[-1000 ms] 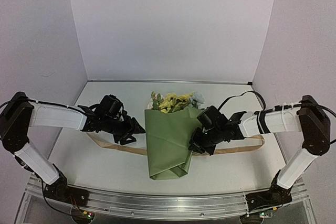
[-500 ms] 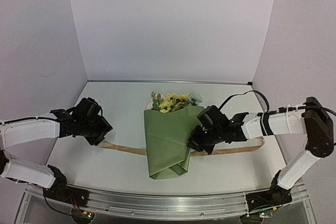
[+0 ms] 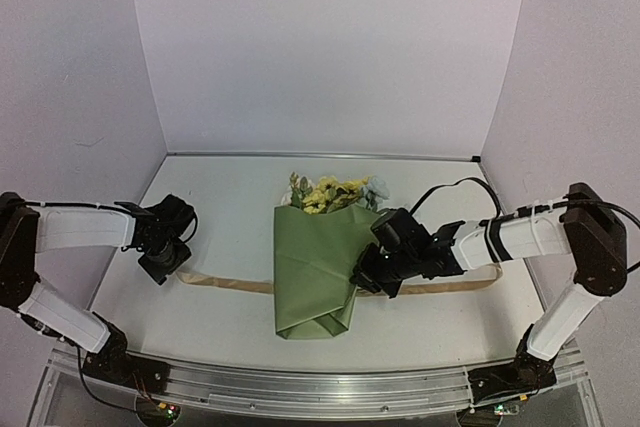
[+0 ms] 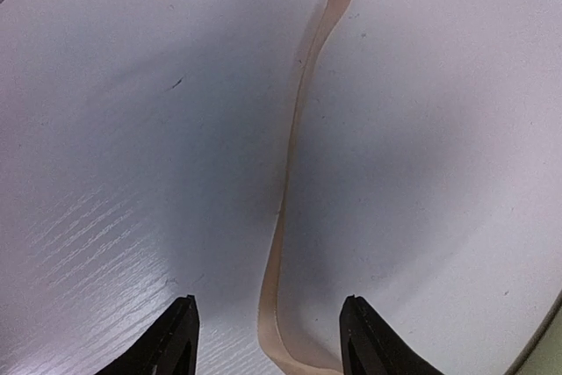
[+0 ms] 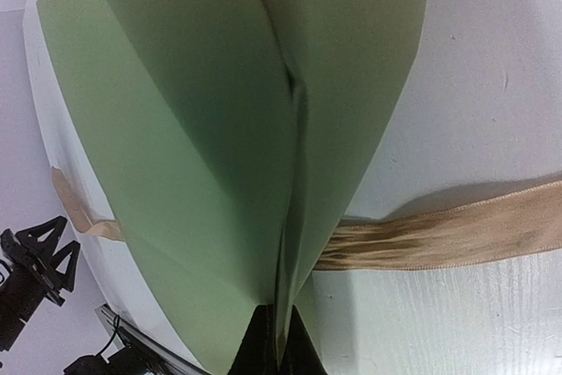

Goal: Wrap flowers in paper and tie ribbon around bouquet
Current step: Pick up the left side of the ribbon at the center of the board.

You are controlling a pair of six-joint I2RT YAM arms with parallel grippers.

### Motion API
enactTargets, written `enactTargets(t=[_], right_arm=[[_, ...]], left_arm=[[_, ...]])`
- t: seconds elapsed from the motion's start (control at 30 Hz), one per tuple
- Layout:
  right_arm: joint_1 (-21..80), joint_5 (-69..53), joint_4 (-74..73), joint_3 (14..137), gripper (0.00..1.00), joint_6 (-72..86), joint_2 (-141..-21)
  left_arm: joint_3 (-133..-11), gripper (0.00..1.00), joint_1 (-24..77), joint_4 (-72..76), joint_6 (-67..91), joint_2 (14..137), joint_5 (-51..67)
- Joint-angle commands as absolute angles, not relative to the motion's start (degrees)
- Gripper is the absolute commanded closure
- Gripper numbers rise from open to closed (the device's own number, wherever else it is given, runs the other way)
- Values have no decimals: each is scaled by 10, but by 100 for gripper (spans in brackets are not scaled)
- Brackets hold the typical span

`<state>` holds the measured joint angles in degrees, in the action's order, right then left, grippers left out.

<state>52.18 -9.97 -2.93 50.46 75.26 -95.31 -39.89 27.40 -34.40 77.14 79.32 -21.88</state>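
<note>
The bouquet lies mid-table: the olive-green paper (image 3: 315, 267) is folded into a cone round the flowers (image 3: 330, 192), whose yellow and pale blooms stick out at its far end. The tan ribbon (image 3: 225, 283) runs flat under the cone and out on both sides. My right gripper (image 3: 366, 277) is shut on the paper's right fold; in the right wrist view the paper (image 5: 219, 129) rises from the pinched right gripper (image 5: 279, 344), with the ribbon (image 5: 439, 234) beneath. My left gripper (image 3: 162, 265) hovers over the ribbon's left end. It is open, and the ribbon (image 4: 294, 173) lies between the left gripper (image 4: 268, 344) fingers untouched.
The white table (image 3: 230, 197) is walled at the back and both sides. A metal rail (image 3: 320, 387) with the arm bases runs along the near edge. The ribbon's right tail (image 3: 470, 282) loops under my right arm.
My left arm has swung left, away from the paper, and come down over the ribbon's left end. My right gripper has kept its hold and nudged the cone slightly left.
</note>
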Motion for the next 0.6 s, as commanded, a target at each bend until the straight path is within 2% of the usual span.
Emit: enactTargets(t=[0.0,0.07,0.17,0.23,0.33,0.57], right_arm=[[526,-107,-2,499,100,755,-962],[526,-114,10,500,100,752,-963],[527,-124,11,499,100,748,-961],[528,-133,12,496,100,748,-956],[532,-136,15,491,100,755,-938],[548,-119,12,478,100,775,-895]], left_arm=[[-424,44,264,-334,782,824,-244],[-430,48,258,-328,779,844,-242],[-439,63,255,-322,776,862,-244],[-443,79,254,-320,775,869,-246],[-445,97,253,-314,775,874,-243],[-437,100,253,-304,781,872,-234]])
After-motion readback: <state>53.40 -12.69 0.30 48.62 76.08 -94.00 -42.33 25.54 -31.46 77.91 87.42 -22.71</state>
